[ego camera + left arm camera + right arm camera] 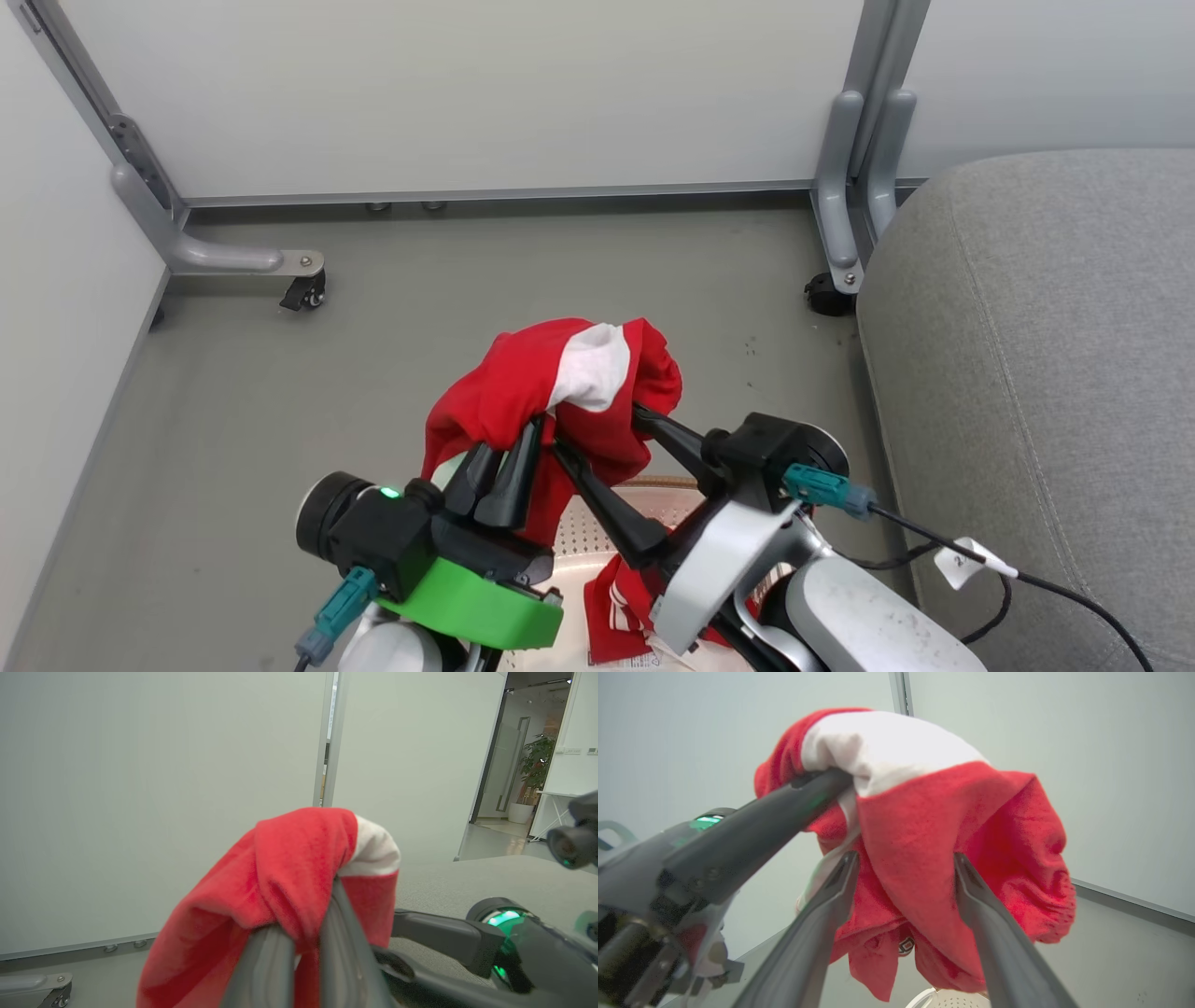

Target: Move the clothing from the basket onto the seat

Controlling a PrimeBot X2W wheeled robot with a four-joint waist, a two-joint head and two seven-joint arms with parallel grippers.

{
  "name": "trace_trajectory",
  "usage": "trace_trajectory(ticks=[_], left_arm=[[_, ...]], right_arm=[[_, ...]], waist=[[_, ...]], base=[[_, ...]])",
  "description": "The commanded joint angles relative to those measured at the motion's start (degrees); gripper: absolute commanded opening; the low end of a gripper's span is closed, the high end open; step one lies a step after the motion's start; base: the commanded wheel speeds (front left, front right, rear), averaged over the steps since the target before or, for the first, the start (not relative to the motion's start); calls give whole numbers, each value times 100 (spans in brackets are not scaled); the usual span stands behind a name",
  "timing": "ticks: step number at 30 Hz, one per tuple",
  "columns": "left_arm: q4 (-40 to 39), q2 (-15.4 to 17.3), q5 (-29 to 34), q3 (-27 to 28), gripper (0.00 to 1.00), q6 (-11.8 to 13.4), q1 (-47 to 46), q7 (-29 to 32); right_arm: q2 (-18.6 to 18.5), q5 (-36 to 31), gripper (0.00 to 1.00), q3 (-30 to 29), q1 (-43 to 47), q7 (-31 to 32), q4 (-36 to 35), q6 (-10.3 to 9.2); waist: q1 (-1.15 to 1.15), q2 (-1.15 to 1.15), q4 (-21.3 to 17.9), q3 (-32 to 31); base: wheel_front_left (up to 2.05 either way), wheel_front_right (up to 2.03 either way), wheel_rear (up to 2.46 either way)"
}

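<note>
Up over the basket (583,555) a red garment (523,383) is held, pinched in the tightly closed left gripper (534,431) and bunched, with a white panel on top. The right gripper (599,431) is spread wide; a hanging fold lies between its fingers but is not clamped. The seat (1027,373) is found to the right, just beside the basket.

For the carry to be done well, the bundle should be raised until its lowest hem is judged clear of the rim. It should then be swung right and let go well in over the cushion, not at the rounded edge, from which soft cloth could slide to the floor (280,420). The open right fingers should first be closed on the fold to share the load, or be drawn back, so that nothing is snagged.

Much of the basket is covered by the two arms. A second red piece (618,607) with white stripes is glimpsed inside, cut off at the near edge. The bottom of the lifted garment is hidden behind the grippers, so whether it hangs free cannot be told. A small emblem is caught in the right wrist view, too blurred to be read.
</note>
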Motion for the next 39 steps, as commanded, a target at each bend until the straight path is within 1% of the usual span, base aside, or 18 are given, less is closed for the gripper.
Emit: trace_trajectory(ticks=[1, 6, 7, 8, 9, 24, 26, 27, 33, 37, 39], left_arm=[[-2, 1, -24, -26, 0, -22, -108, -21], [10, -9, -55, -104, 0, -31, -137, -21], [7, -10, -65, -112, 0, -33, -141, -21], [3, -12, -69, -118, 0, -34, -146, -21], [-4, -12, -75, -119, 0, -34, -149, -21], [-31, -30, -96, -95, 0, -45, -114, -21], [-33, -32, -99, -93, 56, -46, -117, -21], [-38, -34, -89, -84, 100, -39, -120, -21], [-127, -33, 12, 6, 100, 38, -108, -21], [-122, 103, 156, -56, 100, 56, -38, -3], [-134, 199, 233, -119, 100, 59, 22, 100]], right_arm=[[4, 76, 100, 91, -169, -16, 119, 0], [58, 272, 100, 320, -468, 0, 447, 0], [67, 325, 47, 346, -513, -23, 504, 0], [71, 355, 7, 365, -545, -38, 541, 0], [72, 382, 0, 396, -581, -55, 577, 0], [33, 619, 0, 580, -750, -216, 766, 0], [30, 630, 0, 554, -744, -234, 772, 0], [28, 625, 0, 532, -746, -255, 772, 0], [23, 500, 0, 305, -776, -393, 813, 0], [14, 402, 0, 108, -799, -447, 873, 0], [10, 379, 0, -13, -792, -466, 906, 0]], waist=[[0, 0, 44, 19], [0, 0, 95, 31], [0, 0, 101, 34], [0, 0, 105, 36], [0, 0, 108, 34], [0, 0, 72, 34], [0, 0, 69, 39], [0, 0, 68, 44], [0, 0, 75, 57], [0, 0, 83, 57], [0, 0, 89, 59]], base=[[0, 0, 0], [0, 0, 0], [0, 0, 0], [0, 0, 0], [0, 0, 0], [0, 0, 0], [0, 0, 0], [0, 0, 0], [0, 0, 0], [0, 0, 0], [0, 0, 0]])
